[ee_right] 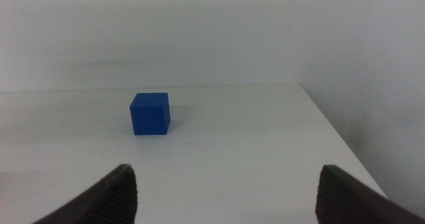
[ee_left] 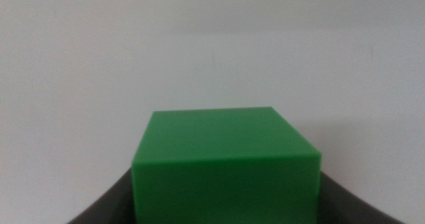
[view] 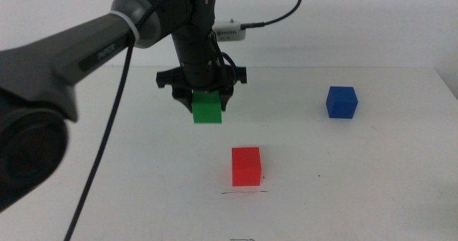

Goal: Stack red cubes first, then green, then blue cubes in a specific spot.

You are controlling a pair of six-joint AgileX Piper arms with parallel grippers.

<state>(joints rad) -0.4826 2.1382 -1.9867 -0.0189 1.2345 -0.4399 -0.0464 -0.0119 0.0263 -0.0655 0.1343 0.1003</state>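
Left gripper clamped on green, held off table, behind red at pen line; off-centre release could tip green off red; right gripper spread wide, waiting, facing blue.

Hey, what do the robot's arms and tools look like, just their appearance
The left arm is glossy dark grey to black, rounded, with a pale band near the wrist, faint lettering, and a black cable hanging below. A small white module with a cable sits beside its wrist. The left tool is black. The right tool shows two dark, ribbed jaws.
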